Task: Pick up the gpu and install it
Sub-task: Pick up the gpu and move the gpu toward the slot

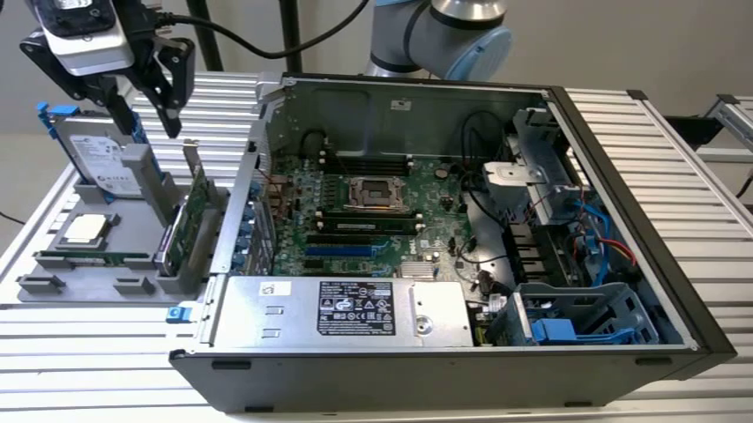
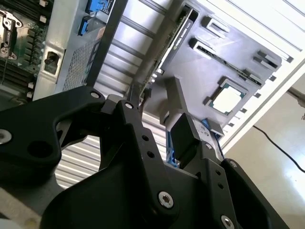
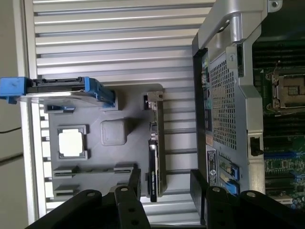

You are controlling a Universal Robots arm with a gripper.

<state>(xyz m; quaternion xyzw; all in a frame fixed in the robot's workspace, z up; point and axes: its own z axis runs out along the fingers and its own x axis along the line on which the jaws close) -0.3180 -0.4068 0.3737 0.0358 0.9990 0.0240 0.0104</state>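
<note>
Green-boarded and thin, the gpu (image 3: 155, 143) stands on edge, probably light, stiff yet fragile; grip across its upper edge with the gripper (image 3: 166, 175), jaws open and empty.

Place: a robotics lab bench set up for computer assembly.
Arm: a grey-and-blue industrial robot arm (image 1: 442, 31) at the exterior view's upper centre.
Bench: a ribbed aluminium table (image 1: 83, 352) across the lower frame.
Workpiece: an open desktop computer case (image 1: 671, 291) with its motherboard (image 1: 353, 220) bared, centre and right.
Fixture: a grey moulded parts holder (image 1: 83, 286) at left, its slots keeping a hard drive (image 1: 100, 154), a processor chip (image 1: 85, 229) and the gpu (image 1: 175, 238).
Floor: a bare pale floor (image 2: 286, 129) with a black cable (image 2: 279, 147), in the second wrist view.
</note>
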